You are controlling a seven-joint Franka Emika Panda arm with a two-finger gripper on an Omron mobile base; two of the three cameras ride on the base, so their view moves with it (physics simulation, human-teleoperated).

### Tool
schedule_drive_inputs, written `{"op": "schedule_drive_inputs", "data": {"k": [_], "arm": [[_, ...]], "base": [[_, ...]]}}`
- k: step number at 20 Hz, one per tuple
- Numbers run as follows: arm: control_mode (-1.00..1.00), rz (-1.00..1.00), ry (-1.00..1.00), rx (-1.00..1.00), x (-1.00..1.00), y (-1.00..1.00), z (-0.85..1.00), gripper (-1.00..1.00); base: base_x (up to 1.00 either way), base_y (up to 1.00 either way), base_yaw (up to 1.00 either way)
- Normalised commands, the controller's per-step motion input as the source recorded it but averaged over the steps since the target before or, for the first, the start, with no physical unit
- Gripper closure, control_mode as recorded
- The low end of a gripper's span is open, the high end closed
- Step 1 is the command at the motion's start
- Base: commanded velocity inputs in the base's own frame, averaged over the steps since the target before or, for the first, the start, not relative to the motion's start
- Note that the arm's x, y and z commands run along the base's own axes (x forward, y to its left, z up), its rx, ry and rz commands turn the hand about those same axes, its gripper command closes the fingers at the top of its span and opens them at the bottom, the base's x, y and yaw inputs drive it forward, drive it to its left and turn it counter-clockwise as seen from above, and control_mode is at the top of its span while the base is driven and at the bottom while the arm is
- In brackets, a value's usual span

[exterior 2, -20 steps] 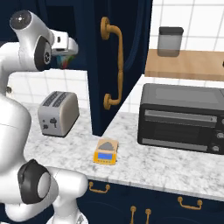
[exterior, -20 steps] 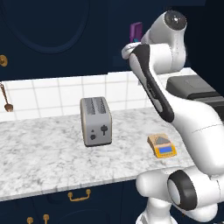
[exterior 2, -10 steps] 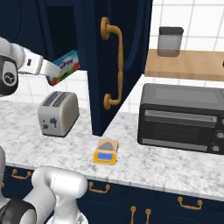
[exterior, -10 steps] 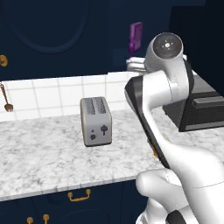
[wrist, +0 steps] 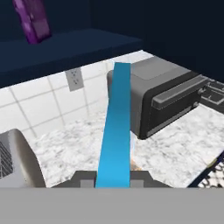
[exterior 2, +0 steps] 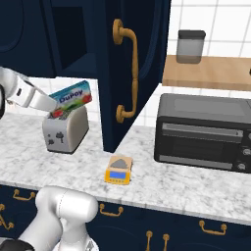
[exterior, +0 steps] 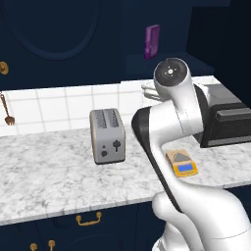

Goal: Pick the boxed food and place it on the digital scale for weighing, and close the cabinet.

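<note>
My pincer (exterior 2: 55, 109): clamped on the carton (exterior 2: 72, 96), held in the air to the right of the toaster (exterior 2: 64, 128). Scale (exterior 2: 119, 170): on the desk (exterior 2: 162, 182) below the open cabinet door (exterior 2: 128, 68), well apart from the carton, plate bare. Oven (exterior 2: 202, 131) to its right; purple box (exterior: 151, 41) on the cabinet shelf.
</note>
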Motion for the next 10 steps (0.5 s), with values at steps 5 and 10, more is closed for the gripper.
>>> {"op": "schedule_drive_inputs", "data": {"k": [5, 10], "arm": [[-1.00, -0.27, 0.07, -0.01, 0.11, -0.16, -0.39, 1.00], [-1.00, -0.30, 0.14, 0.00, 0.12, -0.31, -0.30, 1.00]], "base": [[0.00, 0.00, 0.00], [0.00, 0.00, 0.00]]}}
